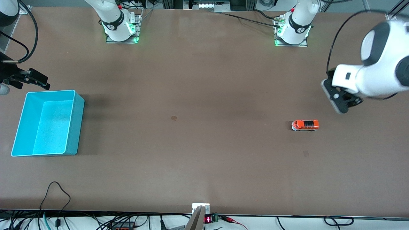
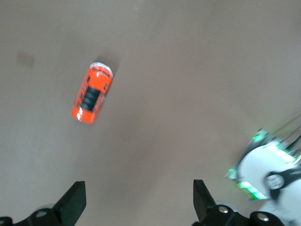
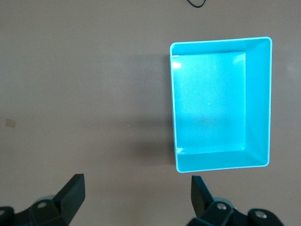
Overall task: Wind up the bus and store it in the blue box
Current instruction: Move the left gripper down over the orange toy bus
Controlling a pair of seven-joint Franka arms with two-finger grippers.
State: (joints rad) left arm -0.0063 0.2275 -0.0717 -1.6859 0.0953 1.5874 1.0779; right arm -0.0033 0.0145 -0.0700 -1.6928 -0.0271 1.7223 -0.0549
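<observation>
The small orange bus [image 1: 305, 125] stands on its wheels on the brown table toward the left arm's end, also in the left wrist view [image 2: 92, 99]. My left gripper [image 1: 339, 99] hangs open in the air over the table beside the bus, its fingers [image 2: 73, 202] wide apart with nothing between them [image 2: 139, 195]. The blue box [image 1: 76, 127] sits empty toward the right arm's end. My right gripper [image 1: 35, 79] hovers open over the table just outside the box's rim on the robots' side. In the right wrist view the box wall [image 3: 257, 99] shows past the empty gripper [image 3: 136, 188].
A small brown patch [image 1: 173, 118] marks the table's middle. Another faint patch [image 1: 306, 153] lies nearer the front camera than the bus. Cables [image 1: 57, 191] loop over the table's front edge. The arm bases [image 1: 119, 25] [image 1: 293, 28] stand along the back.
</observation>
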